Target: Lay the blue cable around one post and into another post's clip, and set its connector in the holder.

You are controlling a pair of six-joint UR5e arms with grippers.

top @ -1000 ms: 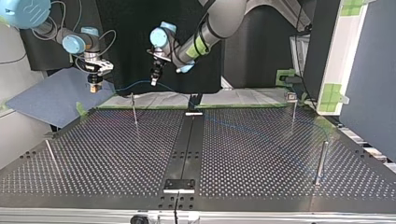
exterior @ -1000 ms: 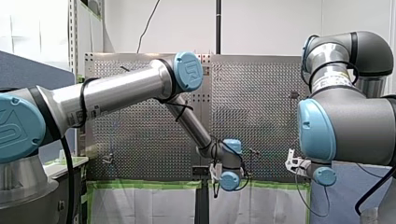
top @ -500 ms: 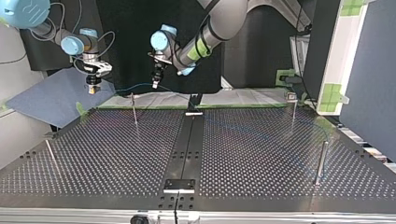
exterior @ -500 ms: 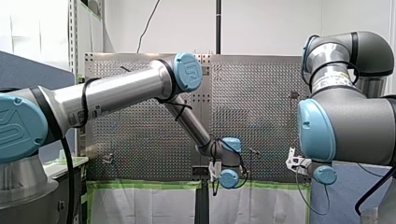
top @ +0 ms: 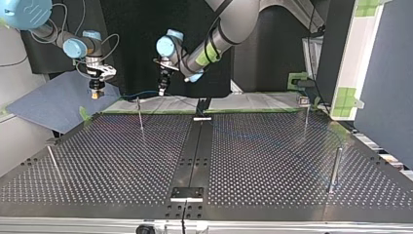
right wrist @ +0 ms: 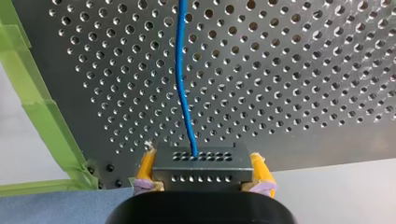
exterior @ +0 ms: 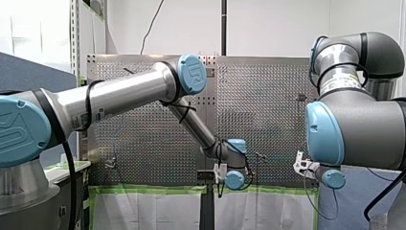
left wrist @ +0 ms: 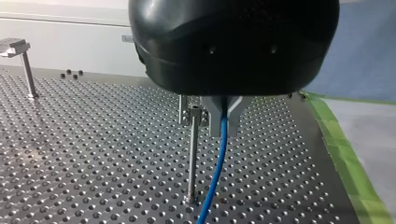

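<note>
The left wrist view alone shows my left gripper (left wrist: 224,122) pinching the thin blue cable (left wrist: 216,172) just beside the slim clip-topped metal post (left wrist: 192,154). Only the right wrist view shows my right gripper (right wrist: 201,173) clamping the dark rectangular connector (right wrist: 201,161) between yellow pads (right wrist: 146,165); in the top view it hangs left of that post.

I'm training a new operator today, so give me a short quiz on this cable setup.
1. True or false: the right gripper holds the connector.
2. What does the left gripper grip? A connector, B cable, C nothing.
3. Fill in: the tape by the table's edge is ____.
Key: 1 true; 2 B; 3 green.
</note>
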